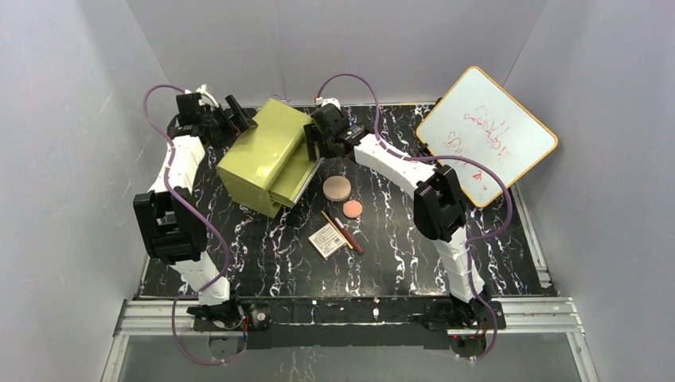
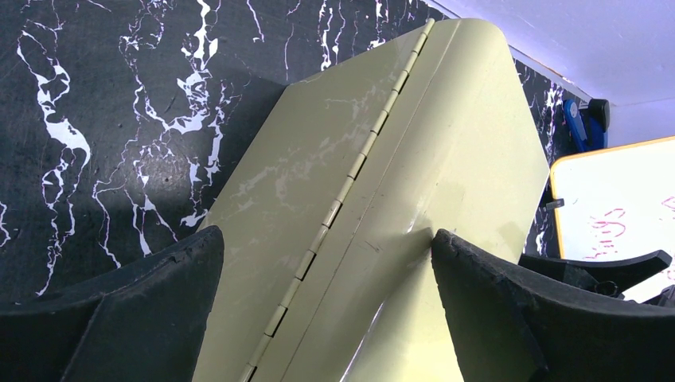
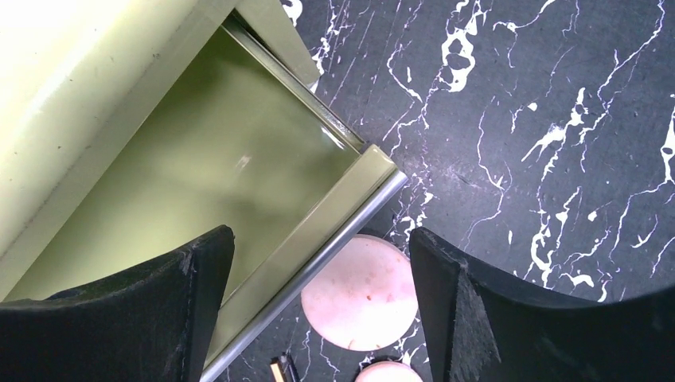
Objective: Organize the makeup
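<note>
The makeup lies mid-table: a larger pinkish-tan disc point(image 1: 337, 188), a smaller disc point(image 1: 353, 208), a cream square palette point(image 1: 327, 239), a thin gold pencil point(image 1: 335, 229) and a dark red pencil point(image 1: 349, 236). My right gripper point(image 1: 317, 143) is open, above the front rail of the olive-green box's pulled-out drawer point(image 3: 239, 159); the larger disc point(image 3: 360, 292) lies below between its fingers. My left gripper point(image 1: 239, 111) is open, its fingers either side of the box's back edge point(image 2: 374, 199); one fingertip point(image 2: 442, 243) touches the box.
The olive-green drawer box point(image 1: 263, 155) stands at the back left. An orange-framed whiteboard point(image 1: 485, 135) leans at the back right. Grey walls enclose the black marbled table point(image 1: 398, 263).
</note>
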Controlling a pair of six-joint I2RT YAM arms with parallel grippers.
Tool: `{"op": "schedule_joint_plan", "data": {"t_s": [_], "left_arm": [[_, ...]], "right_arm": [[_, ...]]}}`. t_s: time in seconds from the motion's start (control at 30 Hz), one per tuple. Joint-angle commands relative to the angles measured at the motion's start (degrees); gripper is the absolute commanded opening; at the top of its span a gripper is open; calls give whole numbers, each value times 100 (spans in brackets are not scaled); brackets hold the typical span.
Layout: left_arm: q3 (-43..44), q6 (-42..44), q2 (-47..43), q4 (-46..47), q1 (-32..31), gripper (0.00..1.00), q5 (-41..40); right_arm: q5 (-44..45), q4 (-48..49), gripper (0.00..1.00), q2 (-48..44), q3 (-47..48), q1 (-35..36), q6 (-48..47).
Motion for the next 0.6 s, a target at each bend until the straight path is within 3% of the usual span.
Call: {"op": "schedule_joint_plan", "data": {"t_s": [0.0, 0.43, 0.57], "left_arm": [[-163, 275, -45, -539, 98, 99, -439], [-180, 302, -32, -558, 124, 99, -401], [-210, 302, -10, -539, 131, 99, -359]], "right_arm": [[484, -1097, 88, 14, -497, -183, -386], [725, -1187, 88, -145, -227, -282, -511], [466, -358, 89, -761, -161, -290, -814]]}}
